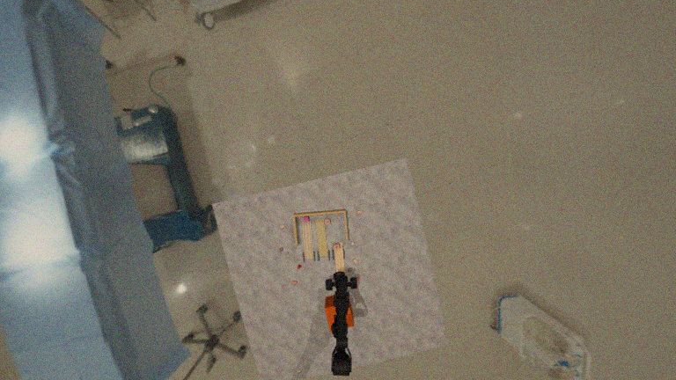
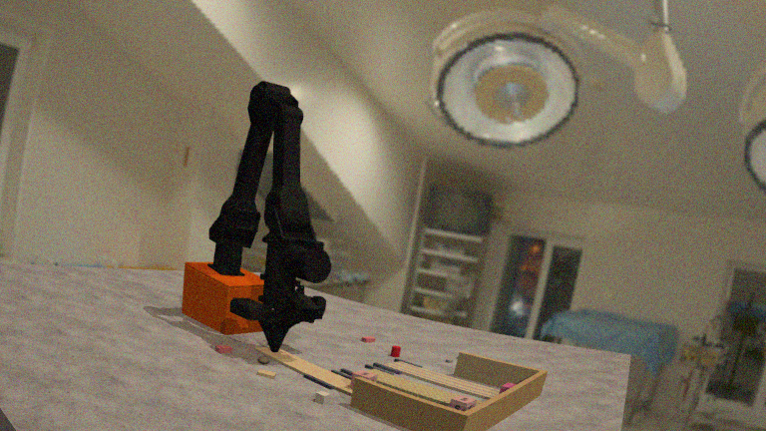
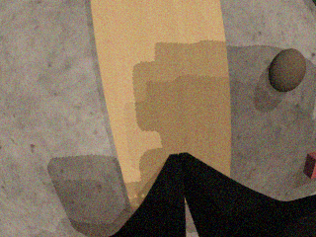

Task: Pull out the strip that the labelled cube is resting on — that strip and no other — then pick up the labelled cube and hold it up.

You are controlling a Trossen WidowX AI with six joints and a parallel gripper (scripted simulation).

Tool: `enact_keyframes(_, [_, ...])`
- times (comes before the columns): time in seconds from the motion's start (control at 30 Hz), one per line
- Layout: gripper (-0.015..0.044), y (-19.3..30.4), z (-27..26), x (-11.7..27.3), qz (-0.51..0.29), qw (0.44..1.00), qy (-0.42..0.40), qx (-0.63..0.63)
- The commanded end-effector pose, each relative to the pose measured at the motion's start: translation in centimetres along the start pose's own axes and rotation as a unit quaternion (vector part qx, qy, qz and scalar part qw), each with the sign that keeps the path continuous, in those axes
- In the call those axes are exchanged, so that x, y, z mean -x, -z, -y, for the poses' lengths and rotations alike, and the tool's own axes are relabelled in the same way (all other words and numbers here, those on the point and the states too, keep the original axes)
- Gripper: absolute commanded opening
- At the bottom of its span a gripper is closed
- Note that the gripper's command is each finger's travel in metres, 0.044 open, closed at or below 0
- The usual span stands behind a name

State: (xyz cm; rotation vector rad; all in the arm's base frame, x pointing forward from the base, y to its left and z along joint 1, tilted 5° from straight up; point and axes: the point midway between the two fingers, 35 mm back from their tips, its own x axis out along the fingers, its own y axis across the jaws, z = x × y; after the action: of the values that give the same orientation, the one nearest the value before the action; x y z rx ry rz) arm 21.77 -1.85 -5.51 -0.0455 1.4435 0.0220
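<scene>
Pressing down on the near end of a pale wooden strip (image 2: 299, 364), the black gripper (image 2: 274, 345) is standing with its fingers shut tight together and nothing between them, the tip pointing straight at the grey mottled desk (image 2: 84, 358). From the wrist view the closed fingers are lying over the strip (image 3: 158, 59), which is running away from the camera across the desk, with a small round pebble-like piece (image 3: 287, 69) sitting just beside it on the right. The strip is lying drawn most of the way out of the open wooden tray (image 2: 497, 389), toward the edge of the desk where the orange base block (image 2: 217, 296) is standing, and a small pink cube (image 1: 337, 245) is riding on its far end, just outside the tray mouth. Two other strips (image 1: 313, 238) are lying inside the tray, and other pink cubes (image 2: 463, 402) are sitting near the tray's back wall. Which cube carries the label is too small to tell. Small loose bits, among them a red one (image 2: 395, 350), are lying scattered on the desk around the tray.
</scene>
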Motion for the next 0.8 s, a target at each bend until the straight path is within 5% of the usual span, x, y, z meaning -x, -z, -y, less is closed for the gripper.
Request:
enact_keyframes(0.0, [0.0000, 1.72, -0.11, -0.29, -0.016, 1.000, -0.001, 0.001])
enact_keyframes(0.77, [0.0000, 1.92, -0.10, -0.28, -0.016, 1.000, -0.001, 0.001])
